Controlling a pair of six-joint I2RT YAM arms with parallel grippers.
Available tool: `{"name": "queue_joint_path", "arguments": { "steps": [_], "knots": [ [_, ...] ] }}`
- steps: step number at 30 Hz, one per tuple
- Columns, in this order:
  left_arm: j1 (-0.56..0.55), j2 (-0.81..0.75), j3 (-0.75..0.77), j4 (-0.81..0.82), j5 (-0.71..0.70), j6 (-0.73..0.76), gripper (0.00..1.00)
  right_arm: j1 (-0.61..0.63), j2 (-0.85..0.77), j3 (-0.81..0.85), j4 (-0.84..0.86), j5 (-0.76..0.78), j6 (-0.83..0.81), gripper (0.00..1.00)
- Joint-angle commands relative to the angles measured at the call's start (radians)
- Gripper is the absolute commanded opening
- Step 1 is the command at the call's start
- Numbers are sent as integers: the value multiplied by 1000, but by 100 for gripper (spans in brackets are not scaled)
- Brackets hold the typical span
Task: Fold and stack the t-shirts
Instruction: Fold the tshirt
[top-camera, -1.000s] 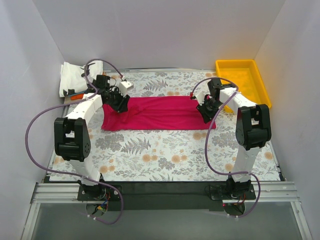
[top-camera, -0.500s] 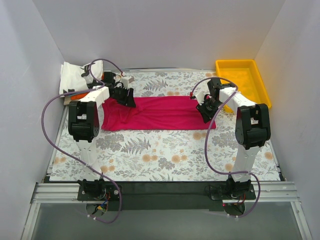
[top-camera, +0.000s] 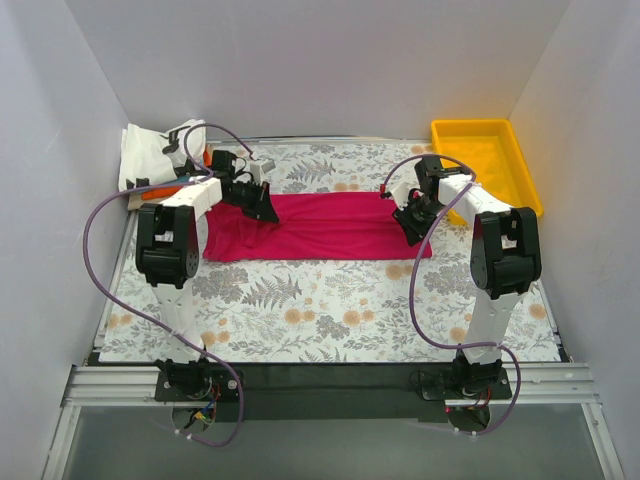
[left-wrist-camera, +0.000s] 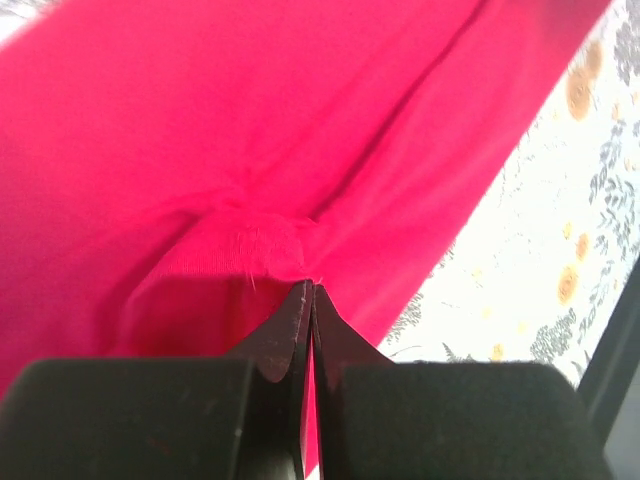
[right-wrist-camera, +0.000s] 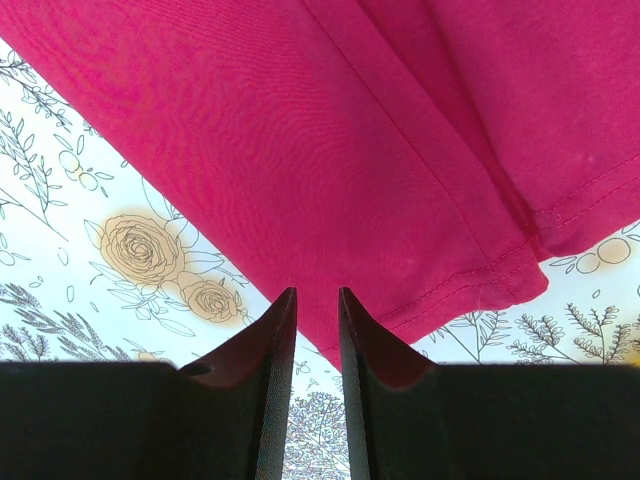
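The plain magenta-red cloth t-shirt is pinched in the left gripper's fingers; the right gripper's fingers are parted above its hem.

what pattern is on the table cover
The table cover is white with grey leafy sprigs and tan roses, seen best in the right wrist view.

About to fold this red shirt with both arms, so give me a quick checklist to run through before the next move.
1. Grip of left tool on magenta shirt: ok, shut on it.
2. Grip of right tool on the shirt's edge: not ok; jaws slightly apart.
3. Shirt lying smooth: not ok, bunched at left tool.
4. Shirt apart from yellow tray: ok.
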Motion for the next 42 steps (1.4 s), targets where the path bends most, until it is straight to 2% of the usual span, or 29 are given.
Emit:
{"name": "queue_joint_path", "arguments": {
  "steps": [1,3,5,8,11,13,18,20,24,27,31,34,42],
  "knots": [
    [-30,-73,-56,-18,48,30,0,5,-2,23,-19,-6,-9,26],
    [-45,-73,-81,-12,41,53,0,5,-1,26,-17,-6,-7,26],
    [-87,-82,-134,12,-31,58,0,4,1,24,-19,-6,-7,26],
    [-125,-91,-174,54,-88,44,16,4,-1,26,-19,-10,-7,26],
    [-127,-137,-173,58,-77,21,25,5,2,30,-22,-11,-4,26],
    [-127,-185,-167,57,-84,21,27,4,1,35,-22,-14,-4,26],
    [-88,-364,-159,32,-105,-1,29,5,-2,58,-26,-20,3,26],
    [-45,-392,-162,41,-131,-36,29,4,2,76,-28,-31,11,26],
    [2,-389,-167,51,-254,-51,28,5,21,110,-33,-49,28,26],
    [42,-346,-164,2,-251,-22,30,5,30,115,-36,-60,28,26],
    [36,-348,-216,-29,-229,42,33,7,24,100,-34,-60,30,26],
    [10,-377,-291,-12,-297,105,34,7,19,86,-34,-60,25,26],
    [-51,-346,-349,12,-450,177,35,5,25,84,-36,-51,22,26]
  ]
}}
